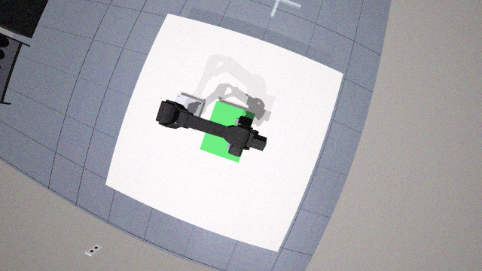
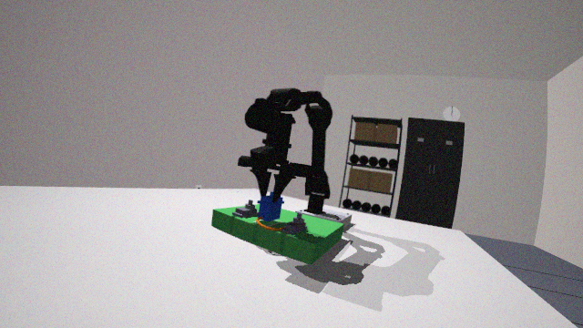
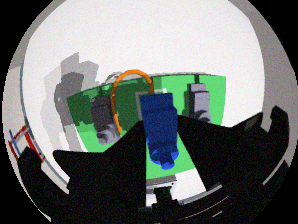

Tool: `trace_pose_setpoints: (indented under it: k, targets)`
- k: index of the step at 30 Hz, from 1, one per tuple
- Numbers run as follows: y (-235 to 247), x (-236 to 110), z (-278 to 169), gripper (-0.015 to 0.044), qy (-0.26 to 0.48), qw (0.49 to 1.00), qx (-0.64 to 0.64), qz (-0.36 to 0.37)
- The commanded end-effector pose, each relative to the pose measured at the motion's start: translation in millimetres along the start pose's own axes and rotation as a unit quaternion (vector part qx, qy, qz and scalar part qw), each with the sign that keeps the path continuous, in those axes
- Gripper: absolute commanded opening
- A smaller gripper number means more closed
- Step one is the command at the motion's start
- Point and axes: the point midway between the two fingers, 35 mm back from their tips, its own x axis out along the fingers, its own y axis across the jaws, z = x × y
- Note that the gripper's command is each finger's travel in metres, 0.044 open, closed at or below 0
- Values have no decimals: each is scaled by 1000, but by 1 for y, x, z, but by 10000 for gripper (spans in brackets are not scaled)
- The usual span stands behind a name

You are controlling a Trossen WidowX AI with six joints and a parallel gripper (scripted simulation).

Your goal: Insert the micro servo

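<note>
My gripper [image 2: 272, 193] [image 3: 158, 121] is shut on the blue micro servo [image 2: 271, 208] [image 3: 160, 124] and holds it upright, gripped near the top. The servo hangs low over the middle of the green deck [image 2: 278, 239] [image 3: 216, 91] [image 1: 220, 114], with its bottom about level with the deck top. I cannot tell whether it has entered the pocket. Its orange cable [image 2: 265, 225] [image 3: 119, 99] loops down onto the deck. Two grey servos [image 2: 246, 210] [image 2: 297, 224] sit mounted on either side. In the overhead view the arm [image 1: 211, 128] hides the servo and the pocket.
The arm's base [image 2: 324, 212] [image 1: 187, 101] stands right behind the deck. The deck lies on a white table top [image 2: 137, 255] [image 1: 181, 196]. A shelf rack [image 2: 371, 169] and a dark cabinet [image 2: 430, 173] stand far off by the wall.
</note>
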Motion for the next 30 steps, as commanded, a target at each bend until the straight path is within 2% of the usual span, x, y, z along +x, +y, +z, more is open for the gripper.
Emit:
trace_pose_setpoints:
  k: [1, 30]
  targets:
    - [0, 0, 0, 0, -1, 1000, 0, 1]
    - [0, 27, 0, 0, -1, 1000, 0, 1]
